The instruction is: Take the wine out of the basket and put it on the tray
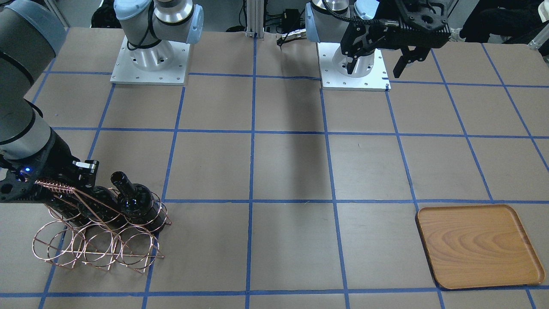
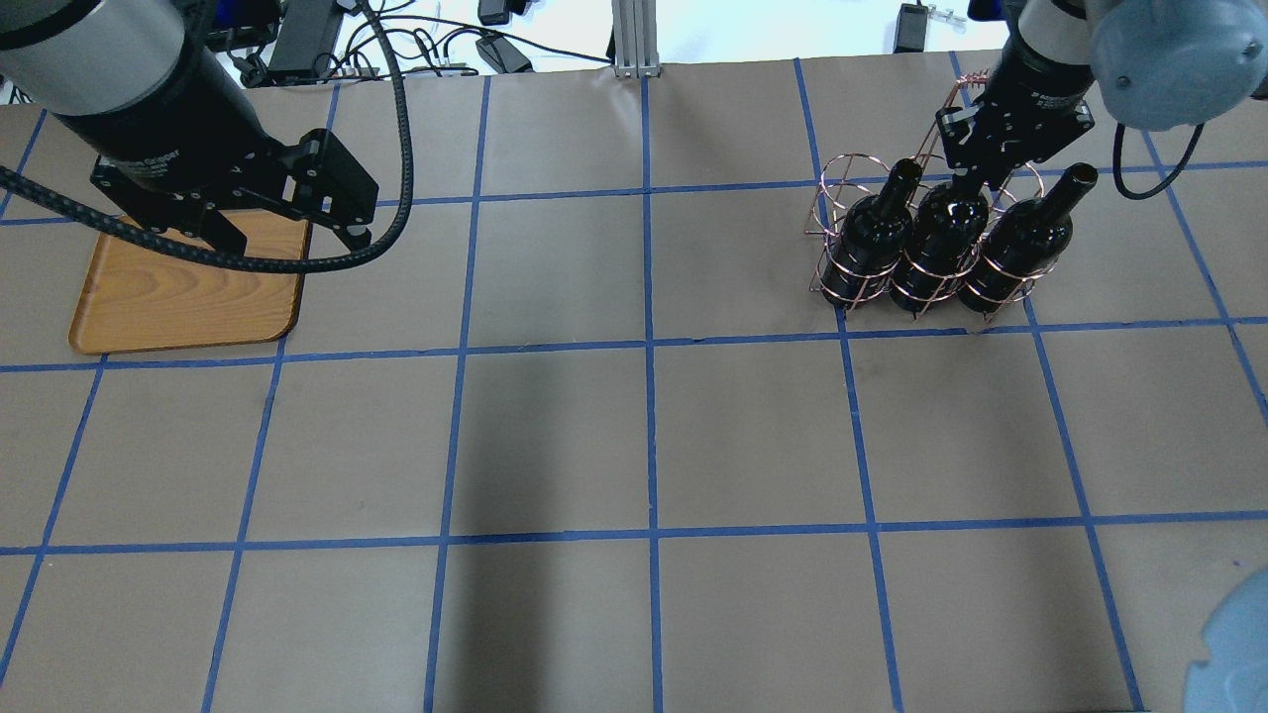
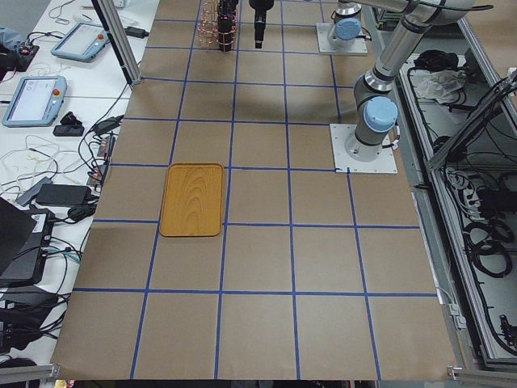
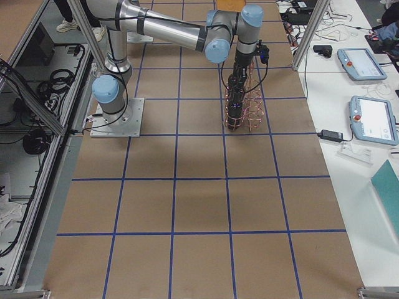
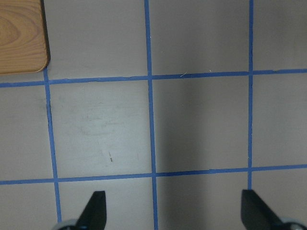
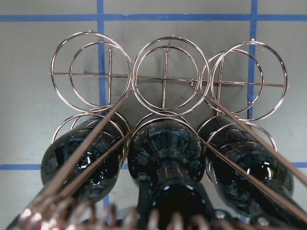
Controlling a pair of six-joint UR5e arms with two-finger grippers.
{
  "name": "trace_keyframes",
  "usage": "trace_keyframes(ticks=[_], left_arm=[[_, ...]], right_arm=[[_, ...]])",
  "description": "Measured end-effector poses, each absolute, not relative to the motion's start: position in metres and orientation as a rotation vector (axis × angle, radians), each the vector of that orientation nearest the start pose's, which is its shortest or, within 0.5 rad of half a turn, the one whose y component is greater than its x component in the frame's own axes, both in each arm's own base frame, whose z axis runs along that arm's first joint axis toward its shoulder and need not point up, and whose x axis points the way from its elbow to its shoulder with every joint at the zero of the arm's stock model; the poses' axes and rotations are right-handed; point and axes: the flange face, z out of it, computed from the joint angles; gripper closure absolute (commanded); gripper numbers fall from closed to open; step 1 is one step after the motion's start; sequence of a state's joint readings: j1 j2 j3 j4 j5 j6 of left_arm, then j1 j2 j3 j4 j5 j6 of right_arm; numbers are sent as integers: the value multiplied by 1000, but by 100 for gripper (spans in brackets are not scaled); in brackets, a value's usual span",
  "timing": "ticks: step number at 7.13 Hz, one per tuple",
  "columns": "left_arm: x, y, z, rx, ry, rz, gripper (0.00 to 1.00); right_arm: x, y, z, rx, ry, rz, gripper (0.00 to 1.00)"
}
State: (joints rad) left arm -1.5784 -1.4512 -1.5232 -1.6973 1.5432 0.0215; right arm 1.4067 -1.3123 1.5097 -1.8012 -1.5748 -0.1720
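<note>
Three near-black wine bottles stand in the copper wire basket (image 2: 842, 183) at the table's far right in the overhead view. My right gripper (image 2: 973, 178) reaches down beside the coil-wrapped handle and looks closed on the neck of the middle bottle (image 2: 941, 238), which sits level with the other two. The right wrist view shows that bottle (image 6: 165, 153) below the empty front rings of the basket (image 6: 165, 79). The wooden tray (image 2: 188, 297) lies empty at the far left. My left gripper (image 2: 292, 238) hangs open and empty above the table beside the tray (image 5: 21, 36).
The two arm bases (image 1: 150, 60) (image 1: 354, 64) are bolted on at the robot's side of the table. An aluminium post (image 2: 629, 40) stands at the far edge. Blue tape lines grid the brown tabletop between basket and tray.
</note>
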Motion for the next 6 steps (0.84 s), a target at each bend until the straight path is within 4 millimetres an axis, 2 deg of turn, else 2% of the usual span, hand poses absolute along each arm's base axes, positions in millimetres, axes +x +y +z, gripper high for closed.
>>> trace_keyframes(ticks=[6], left_arm=[[-139, -439, 554, 47, 3167, -64, 0]], right_arm=[[34, -605, 437, -16, 3160, -118, 100]])
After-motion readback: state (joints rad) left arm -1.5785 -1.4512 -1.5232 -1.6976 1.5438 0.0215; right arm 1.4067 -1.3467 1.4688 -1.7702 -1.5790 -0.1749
